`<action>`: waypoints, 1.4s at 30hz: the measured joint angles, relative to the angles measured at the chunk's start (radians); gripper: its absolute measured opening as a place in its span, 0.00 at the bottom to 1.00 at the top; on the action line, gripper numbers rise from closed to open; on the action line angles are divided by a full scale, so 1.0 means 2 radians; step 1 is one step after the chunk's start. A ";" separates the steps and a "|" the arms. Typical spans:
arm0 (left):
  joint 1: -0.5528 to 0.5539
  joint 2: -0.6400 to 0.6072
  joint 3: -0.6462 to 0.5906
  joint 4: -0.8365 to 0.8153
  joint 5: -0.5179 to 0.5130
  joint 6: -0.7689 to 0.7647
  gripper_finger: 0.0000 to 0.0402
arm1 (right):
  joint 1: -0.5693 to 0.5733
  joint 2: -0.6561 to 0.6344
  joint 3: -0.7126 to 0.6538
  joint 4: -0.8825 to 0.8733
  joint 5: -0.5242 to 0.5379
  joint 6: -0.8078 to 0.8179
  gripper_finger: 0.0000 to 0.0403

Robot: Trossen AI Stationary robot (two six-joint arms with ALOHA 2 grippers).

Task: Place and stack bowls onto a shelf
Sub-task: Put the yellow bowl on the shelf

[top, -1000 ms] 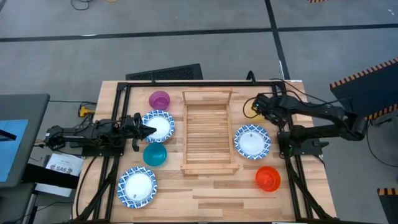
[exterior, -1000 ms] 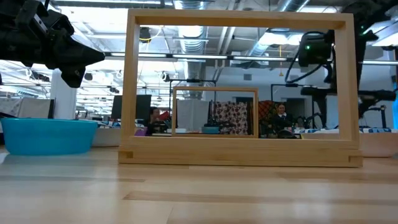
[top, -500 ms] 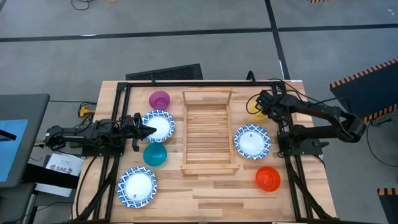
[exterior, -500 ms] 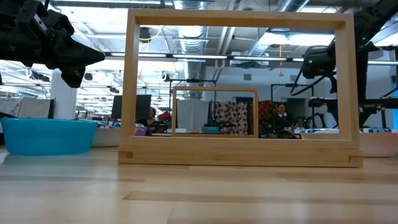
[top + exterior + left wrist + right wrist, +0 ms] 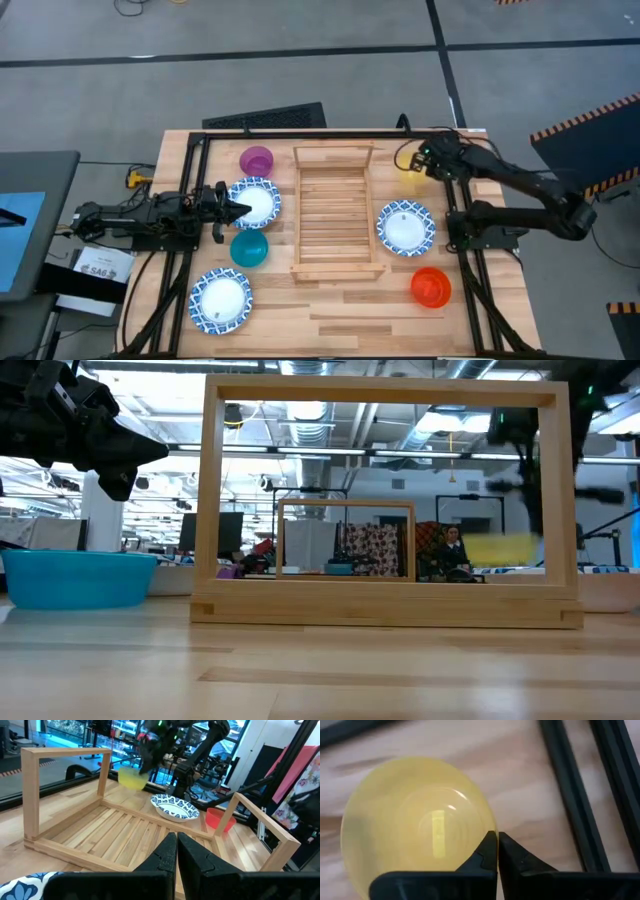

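A yellow bowl (image 5: 415, 825) hangs above the table's far right part, blurred in the low view (image 5: 500, 548), with my right gripper (image 5: 496, 851) shut on it. My left gripper (image 5: 176, 847) is shut and holds nothing. It hovers at the near-left rim of a white blue-rimmed bowl (image 5: 255, 202). The shelf (image 5: 335, 210) lies in the table's middle with nothing on it. On the tabletop rest a purple bowl (image 5: 256, 160), a teal bowl (image 5: 249, 248), two more white bowls (image 5: 221, 299) (image 5: 405, 226) and an orange-red bowl (image 5: 431, 286). My right gripper pinches the yellow bowl's rim (image 5: 487, 831) between its two fingers, one over the bowl's inside and one outside it. The fingers come from above, pointing down. The bowl hangs lifted clear of the table, its opening up.
Black frame rails (image 5: 460, 250) run along the table's left and right sides and its far edge. The shelf's upright end frames (image 5: 385, 395) stand at its near and far ends. People and equipment show in the room behind the table.
My right gripper has shut on the yellow bowl's rim and risen, shifting toward the table's far edge. The bowl has come up off the table and now shows in the low view, blurred by motion.
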 joint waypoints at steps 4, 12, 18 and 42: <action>0.000 0.000 0.000 0.000 0.000 0.000 0.00 | 0.031 -0.025 0.063 -0.025 -0.037 -0.076 0.05; 0.000 0.000 0.000 0.000 0.000 0.000 0.00 | 0.200 -0.003 0.103 -0.034 -0.121 -0.045 0.05; 0.000 0.000 0.000 0.000 0.000 0.000 0.00 | 0.323 0.092 0.103 0.127 -0.048 0.066 0.05; 0.000 0.000 0.000 0.000 0.000 0.000 0.00 | 0.233 0.406 0.253 0.146 -0.003 0.101 0.05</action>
